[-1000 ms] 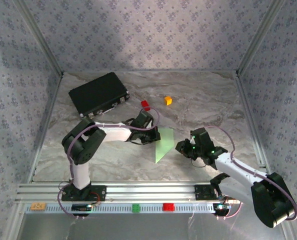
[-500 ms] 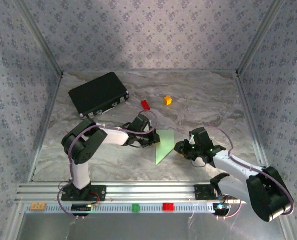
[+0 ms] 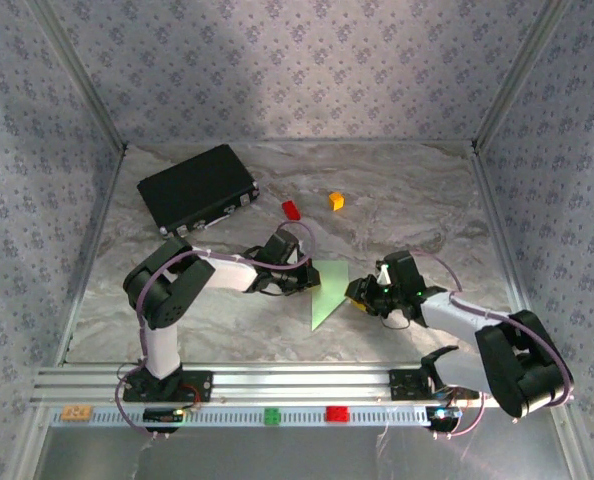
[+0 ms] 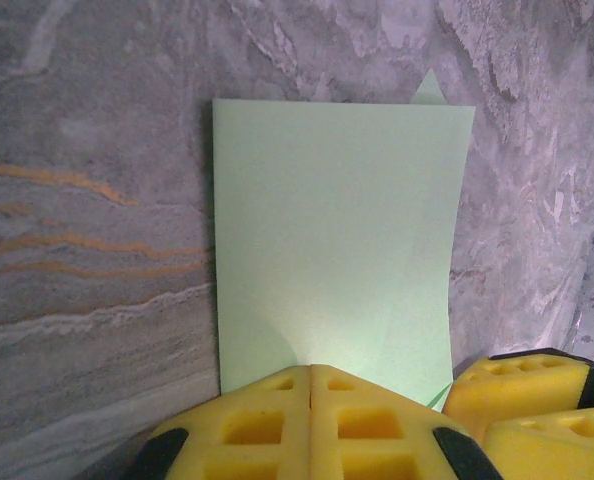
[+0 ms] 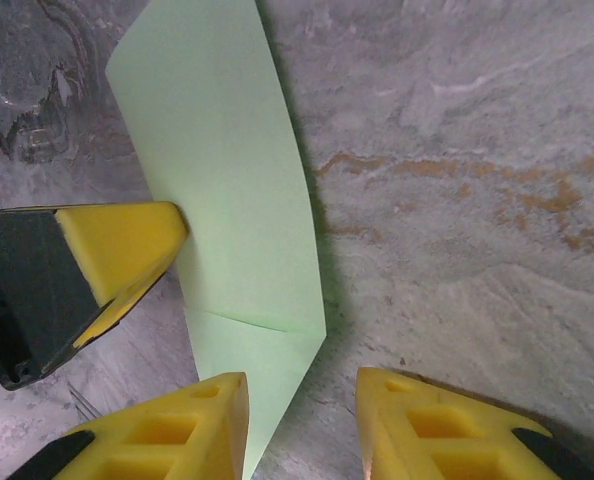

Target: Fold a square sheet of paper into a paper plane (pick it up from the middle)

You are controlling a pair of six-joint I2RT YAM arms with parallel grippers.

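Pads of my left gripper [image 4: 310,378] were pressed together with no gap between them, their tips down at the near edge of the folded sheet [image 4: 337,230]. Whether any paper was caught between them I could not tell. From those tips the sheet ran straight ahead, long axis pointing away, flat on the marble tabletop [image 4: 87,150], with a small point peeking past its far edge. My right gripper [image 5: 302,390] stood spread. The sheet's nearest corner lay in the gap, closer to one finger than the other and, as far as I could see, gripped by neither. Beyond that corner the paper stretched forward, a crease crossing it just ahead of the fingers. I judged the right gripper the better placed to close on that corner while the left pinned the opposite edge. The paper looked thin, matte, pale green and sharp-edged, lifting slightly along one side. The table was hard, veined grey stone with rusty streaks.
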